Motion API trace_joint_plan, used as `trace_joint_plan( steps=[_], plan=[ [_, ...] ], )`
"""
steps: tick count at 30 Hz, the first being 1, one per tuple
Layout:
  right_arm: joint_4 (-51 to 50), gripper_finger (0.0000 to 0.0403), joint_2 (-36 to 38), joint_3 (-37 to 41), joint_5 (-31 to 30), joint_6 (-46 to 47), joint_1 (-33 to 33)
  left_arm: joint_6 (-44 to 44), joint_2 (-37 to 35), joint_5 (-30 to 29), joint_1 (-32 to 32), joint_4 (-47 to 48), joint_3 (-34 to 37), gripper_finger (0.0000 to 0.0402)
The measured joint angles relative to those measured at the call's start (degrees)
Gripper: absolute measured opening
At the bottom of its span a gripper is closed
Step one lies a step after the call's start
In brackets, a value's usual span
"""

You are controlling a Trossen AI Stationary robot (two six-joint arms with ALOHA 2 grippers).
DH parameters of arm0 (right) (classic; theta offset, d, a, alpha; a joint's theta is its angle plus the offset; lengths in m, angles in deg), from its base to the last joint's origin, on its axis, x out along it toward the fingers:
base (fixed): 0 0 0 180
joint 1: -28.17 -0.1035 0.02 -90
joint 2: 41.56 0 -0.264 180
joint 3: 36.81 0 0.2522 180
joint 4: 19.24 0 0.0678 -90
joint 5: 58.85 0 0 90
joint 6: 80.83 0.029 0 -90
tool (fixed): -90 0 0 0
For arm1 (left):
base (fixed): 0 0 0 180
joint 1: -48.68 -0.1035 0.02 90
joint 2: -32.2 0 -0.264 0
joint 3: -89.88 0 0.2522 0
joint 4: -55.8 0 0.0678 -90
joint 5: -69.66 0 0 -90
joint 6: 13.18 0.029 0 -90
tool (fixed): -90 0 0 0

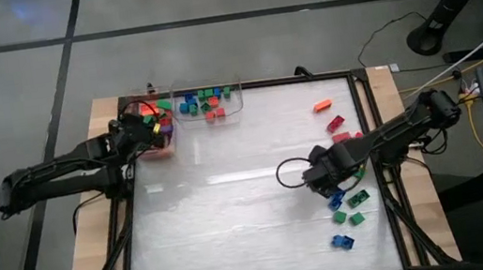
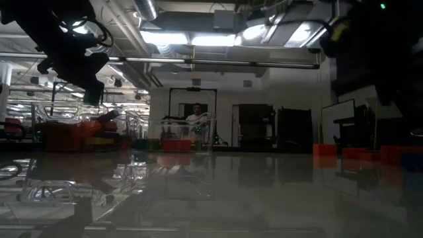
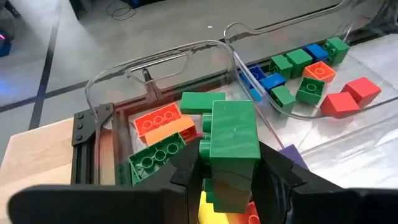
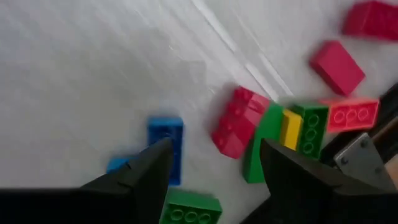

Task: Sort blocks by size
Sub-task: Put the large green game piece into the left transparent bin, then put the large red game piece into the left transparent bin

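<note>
My left gripper (image 1: 148, 129) is shut on a long green brick (image 3: 233, 140) above a clear bin (image 3: 155, 59) at the table's far left. That bin holds longer orange, green and yellow bricks. A second clear bin (image 1: 209, 104) beside it holds short blue, green and red bricks. My right gripper (image 4: 214, 152) is open and empty, low over loose bricks at the table's right (image 1: 323, 178). Under it lie a blue brick (image 4: 165, 146), a red one (image 4: 239, 127) and a row of green, yellow and green bricks (image 4: 289, 130). My left gripper pinches the long green brick between its two fingers (image 3: 186, 171), which press on opposite sides of the brick's near part (image 3: 227, 177). The brick lies along the fingers and sticks out past their tips. It is lifted clear above the bricks in the bin.
More loose bricks lie along the table's right side: orange (image 1: 322, 105), red (image 1: 335, 124), green (image 1: 358, 199) and blue (image 1: 343, 242). A black frame (image 1: 367, 117) edges the white work surface. Cables run off the table's far right.
</note>
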Motion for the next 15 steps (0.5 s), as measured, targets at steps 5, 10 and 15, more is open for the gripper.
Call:
trace_joint_plan(
  steps=[5,10,15],
  plan=[
    [0.4,0.0241,0.0,4.3,3.2,1.7,-0.6,2.2,0.0,0.1,0.0,0.0,0.0,0.0098],
    [0.8,0.0241,0.0,7.3,3.4,5.1,-0.6,-0.6,0.0,0.1,0.0,0.0,0.0,0.0133],
    [3.7,0.0241,0.0,10.7,3.0,6.8,-0.6,-2.9,0.0,0.7,0.0,0.0,0.0,0.0182]
  ],
)
